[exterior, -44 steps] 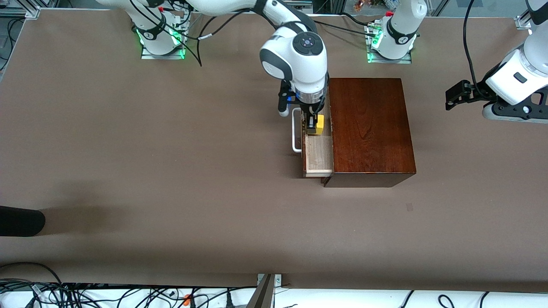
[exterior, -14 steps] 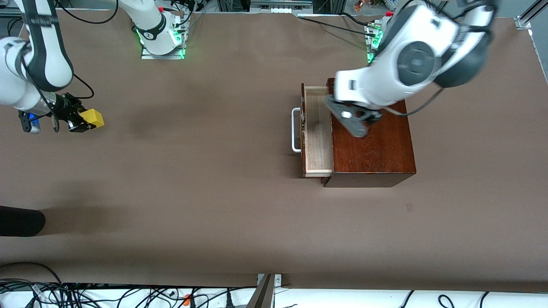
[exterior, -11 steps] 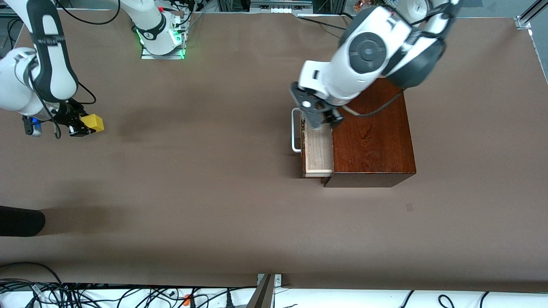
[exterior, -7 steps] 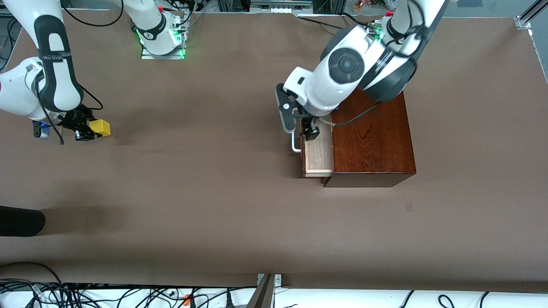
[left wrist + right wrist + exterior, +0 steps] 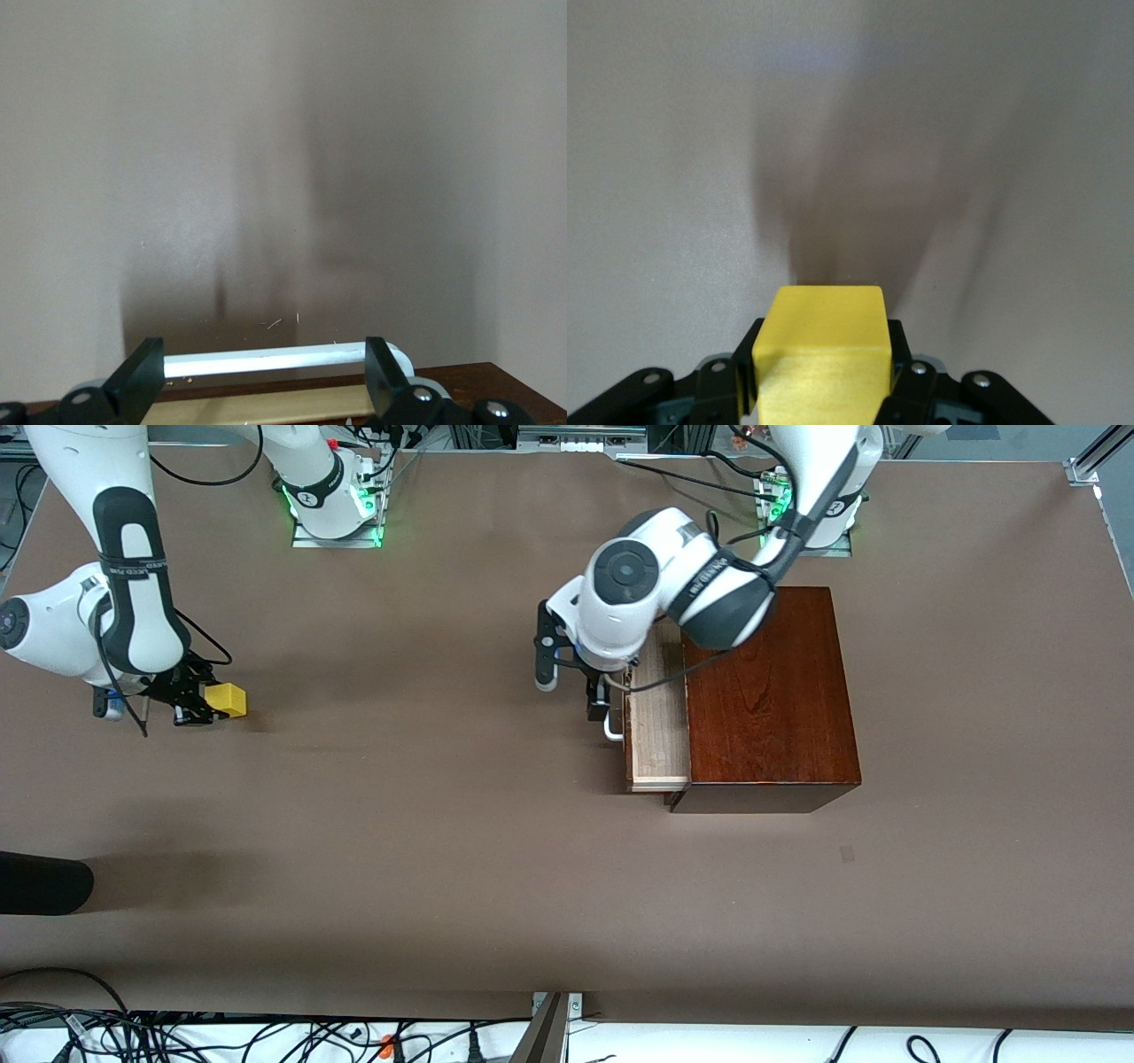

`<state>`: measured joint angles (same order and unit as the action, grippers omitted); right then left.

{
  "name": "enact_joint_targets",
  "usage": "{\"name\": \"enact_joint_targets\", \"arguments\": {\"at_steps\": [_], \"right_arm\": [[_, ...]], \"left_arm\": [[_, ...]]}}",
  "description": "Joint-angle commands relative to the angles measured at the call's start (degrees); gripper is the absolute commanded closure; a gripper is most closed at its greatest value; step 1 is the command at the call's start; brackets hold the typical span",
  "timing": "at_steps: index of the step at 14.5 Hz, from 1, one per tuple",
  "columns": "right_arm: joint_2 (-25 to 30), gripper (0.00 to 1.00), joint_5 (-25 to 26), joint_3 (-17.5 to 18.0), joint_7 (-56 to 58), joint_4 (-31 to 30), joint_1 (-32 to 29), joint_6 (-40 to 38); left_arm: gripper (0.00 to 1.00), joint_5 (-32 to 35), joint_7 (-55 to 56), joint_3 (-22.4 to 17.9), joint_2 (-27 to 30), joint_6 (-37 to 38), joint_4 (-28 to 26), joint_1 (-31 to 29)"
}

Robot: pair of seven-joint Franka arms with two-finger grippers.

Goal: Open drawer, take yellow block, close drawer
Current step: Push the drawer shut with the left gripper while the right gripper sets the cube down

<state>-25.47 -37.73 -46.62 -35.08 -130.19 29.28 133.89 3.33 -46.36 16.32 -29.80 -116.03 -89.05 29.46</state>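
**Block's out, drawer left to shut**

So the yellow block is out of the drawer, clamped in the right gripper low over the tabletop at the right arm's end, around 9 o'clock from the wooden box. Can't tell if it's touching down. The drawer sits pulled out, pale inside showing and nothing in it. Left gripper hangs at the white handle, fingers spread apart with the bar between them. I'd say two steps done, closing left. Tabletop is plain brown, cables along the 6 o'clock edge.
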Motion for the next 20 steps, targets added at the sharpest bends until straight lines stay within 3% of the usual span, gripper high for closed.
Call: {"name": "enact_joint_targets", "arguments": {"at_steps": [1,2,4,5,6,7,13,15,20], "right_arm": [[-1.68,1.0,-2.61,0.03,1.15,0.9,-0.36,0.23],[-1.77,1.0,-2.62,0.12,1.15,0.9,-0.45,0.23],[-1.86,0.8,-2.62,0.12,1.15,0.9,-0.36,0.14],[-1.86,0.62,-2.7,0.12,1.06,0.99,-0.36,0.14],[-1.86,0.09,-2.7,0.12,1.06,0.99,-0.36,0.14],[-1.86,0.03,-2.97,0.12,0.89,0.99,-0.27,0.14],[1.47,0.0,-2.27,-0.49,0.36,4.85,1.57,-3.97],[2.36,0.0,-0.35,-4.78,-0.69,7.83,4.72,-9.41],[2.36,0.0,10.2,-16.29,-2.63,20.03,15.88,-25.66]], "left_arm": [[0.0,3.08,-1.27,-0.58,-0.95,-0.42,-0.95,0.25],[0.0,4.13,-1.27,-0.5,-1.66,-1.38,-0.95,0.25],[0.0,4.23,-0.4,-0.5,-3.33,-3.05,-0.69,1.38],[0.0,4.32,-0.39,-0.58,-3.77,-3.93,-0.69,2.18],[0.0,4.58,-0.39,-0.58,-4.38,-4.81,-0.69,2.18],[0.0,4.76,-0.39,-0.67,-4.83,-5.08,-0.69,2.18],[0.0,8.71,-1.36,-1.2,-4.92,-3.16,-1.04,1.48],[0.0,9.85,-1.19,-1.29,-4.65,-1.75,-0.95,0.96],[0.0,10.21,-1.1,-1.46,-3.51,3.87,-0.25,-0.18]]}}
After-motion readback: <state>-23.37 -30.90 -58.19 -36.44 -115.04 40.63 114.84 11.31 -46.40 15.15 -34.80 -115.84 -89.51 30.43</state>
